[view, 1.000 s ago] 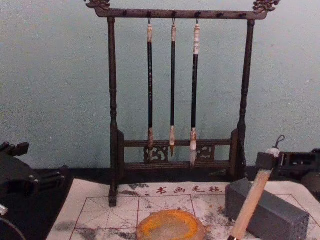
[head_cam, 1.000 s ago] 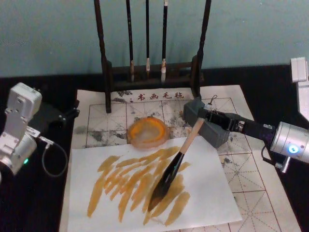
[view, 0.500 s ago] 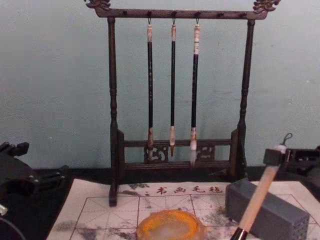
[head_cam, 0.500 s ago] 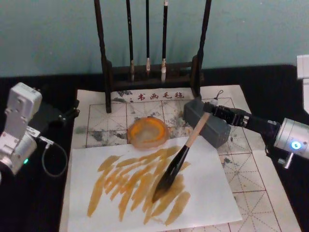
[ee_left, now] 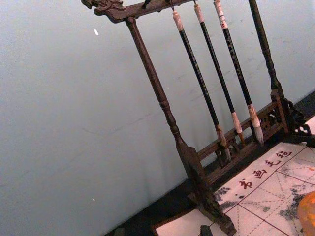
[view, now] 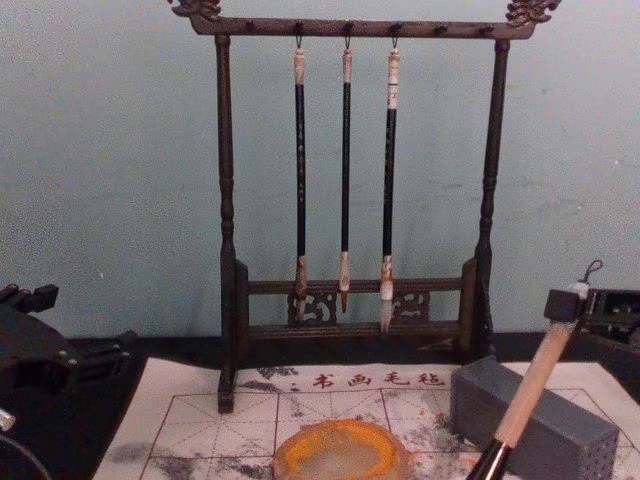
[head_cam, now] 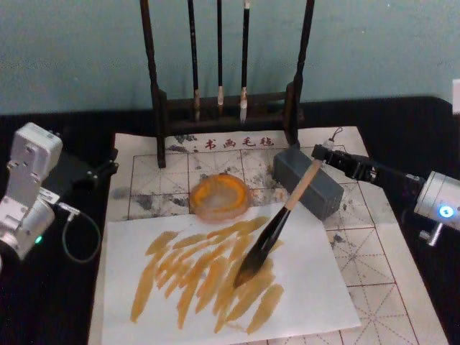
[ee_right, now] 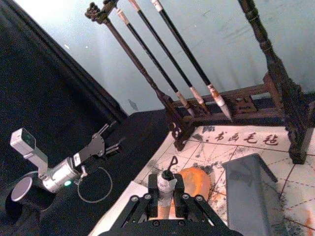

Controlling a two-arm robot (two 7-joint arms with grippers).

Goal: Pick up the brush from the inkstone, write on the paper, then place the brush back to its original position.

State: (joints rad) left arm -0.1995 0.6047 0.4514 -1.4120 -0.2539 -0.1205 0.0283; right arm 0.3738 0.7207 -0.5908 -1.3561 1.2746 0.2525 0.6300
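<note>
The brush (head_cam: 287, 212) slants down from my right gripper (head_cam: 328, 154), which is shut on the top of its tan handle by the whitish cap (ee_right: 166, 184). Its dark bristles (head_cam: 246, 273) rest on amber strokes on a plain white sheet (head_cam: 316, 287). That sheet lies over the red-gridded paper (head_cam: 374, 266). The round amber inkstone (head_cam: 219, 195) sits on the grid paper, just behind the white sheet and left of the brush. In the chest view the handle (view: 535, 380) rises to the gripper (view: 590, 305) at the right edge. My left gripper (head_cam: 104, 167) is parked, open, off the paper's left side.
A grey rectangular block (head_cam: 307, 183) lies right under the brush handle. A dark wooden rack (view: 345, 180) with three thin brushes hanging from it stands at the paper's far edge. A black cloth (head_cam: 50, 302) covers the table around the paper.
My right gripper has drawn back to the right with the brush. The bristles have slid right and toward the far side across the amber strokes. The left arm has stayed still.
</note>
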